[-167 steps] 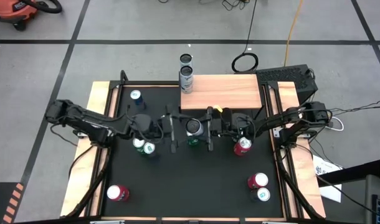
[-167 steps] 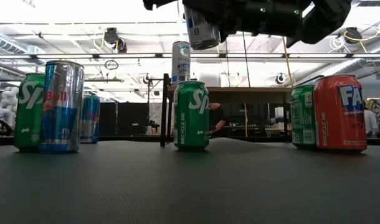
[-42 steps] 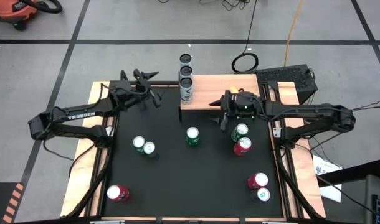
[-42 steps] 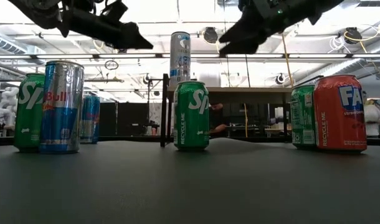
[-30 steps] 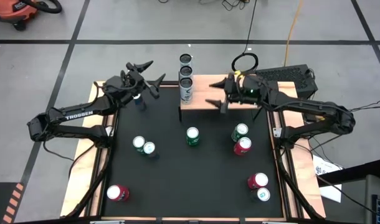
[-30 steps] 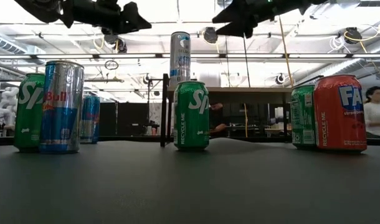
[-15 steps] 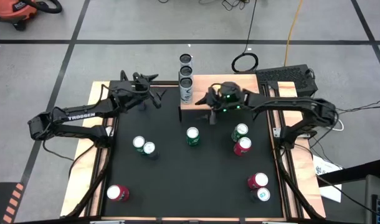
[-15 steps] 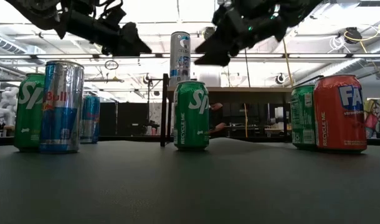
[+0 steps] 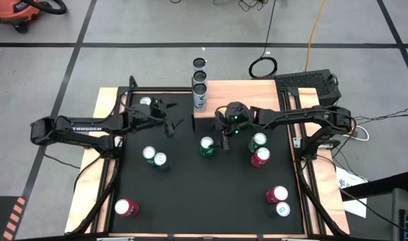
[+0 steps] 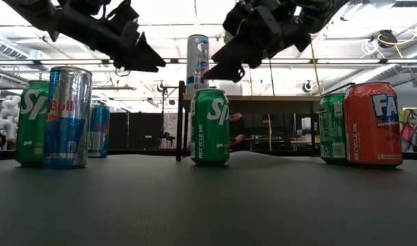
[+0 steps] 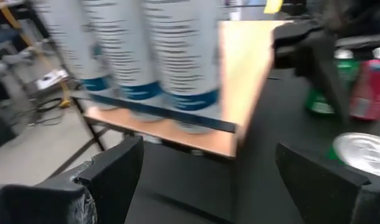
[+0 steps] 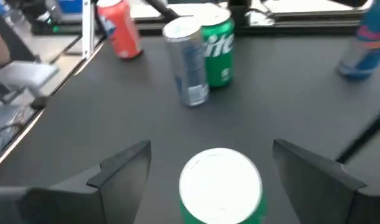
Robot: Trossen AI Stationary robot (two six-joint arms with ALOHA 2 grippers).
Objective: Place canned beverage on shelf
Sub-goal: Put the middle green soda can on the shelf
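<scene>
Green can [image 12: 220, 186] stands seemingly just beneath the right gripper's [image 9: 225, 136] spread, empty jaws.

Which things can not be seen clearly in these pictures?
- Cans on the shelf: left wrist view, motion blur makes the print unreadable.
- Shelf top: low view, seen edge-on only.
- Blue can: high view, partly covered by the left gripper's arm.
- Green can: right wrist view, cut off by the edge.

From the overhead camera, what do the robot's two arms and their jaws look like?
Both are slim, dark, jointed arms. The left arm carries white TROSSEN lettering along one link. The right arm shows a small green light near its wrist. Each ends in two dark, flat, tapering jaws.
</scene>
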